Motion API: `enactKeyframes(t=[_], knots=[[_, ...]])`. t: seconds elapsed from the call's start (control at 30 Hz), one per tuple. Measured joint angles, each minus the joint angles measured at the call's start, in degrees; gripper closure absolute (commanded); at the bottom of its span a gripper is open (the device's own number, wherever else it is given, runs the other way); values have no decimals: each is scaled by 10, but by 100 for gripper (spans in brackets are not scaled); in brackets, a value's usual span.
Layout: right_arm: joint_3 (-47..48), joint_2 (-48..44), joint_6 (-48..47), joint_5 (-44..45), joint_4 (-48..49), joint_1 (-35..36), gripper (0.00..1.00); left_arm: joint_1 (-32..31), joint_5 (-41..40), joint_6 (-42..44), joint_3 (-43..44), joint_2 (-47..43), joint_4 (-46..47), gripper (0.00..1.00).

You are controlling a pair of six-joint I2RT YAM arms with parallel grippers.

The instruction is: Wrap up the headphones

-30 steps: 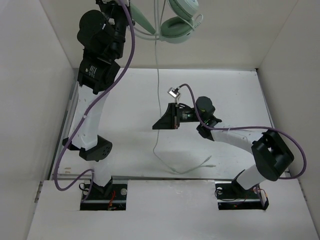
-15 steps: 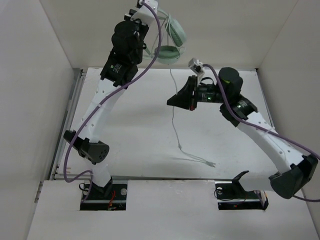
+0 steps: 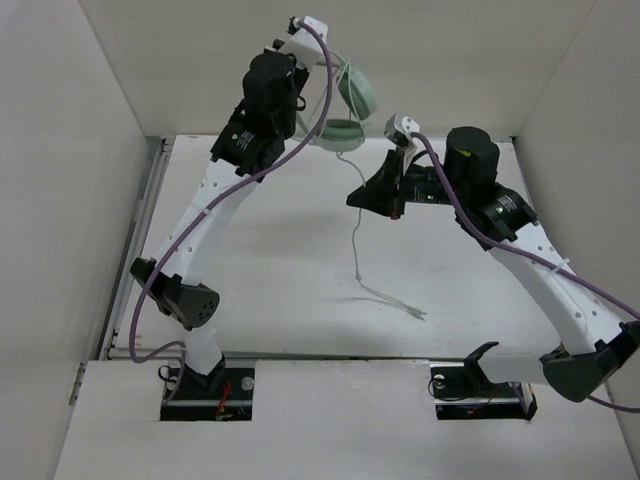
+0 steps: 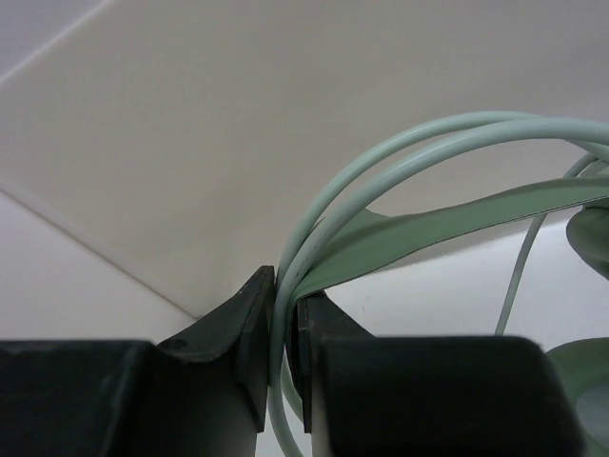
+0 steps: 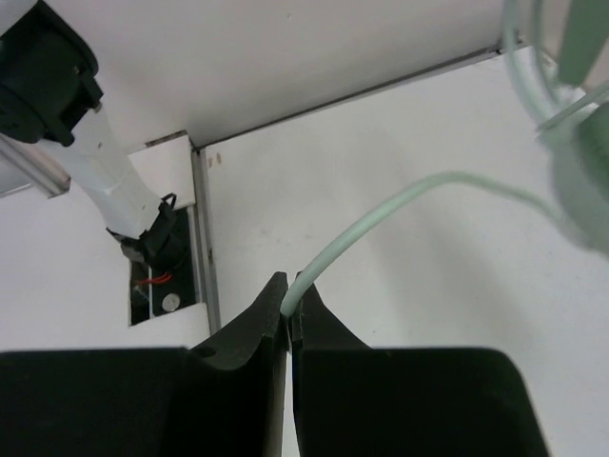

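Reaching high, left tool [image 4: 285,297] pinches headphones [image 3: 358,92]; right tool [image 5: 288,303] seemingly grips cord [image 3: 355,255].

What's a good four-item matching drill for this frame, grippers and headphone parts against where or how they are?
Column A
1. left gripper
2. right gripper
3. cord's free end
4. earcups

Column B
a. down at the table, nearer the arm bases
b. shut on the headband together with cord loops
c. pinching one single strand of cord
d. held up in front of the back wall

Pairs: 1-b, 2-c, 3-a, 4-d
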Motion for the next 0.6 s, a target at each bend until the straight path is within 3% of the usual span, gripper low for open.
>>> enactKeyframes(t=[0.2,0.6], knots=[[-2,10,-3,0,-10,31,100,0,-11,-47,99,14,-3,100],[107,88,-115,74,-94,141,100,-14,-23,-112,103,40,-40,100]])
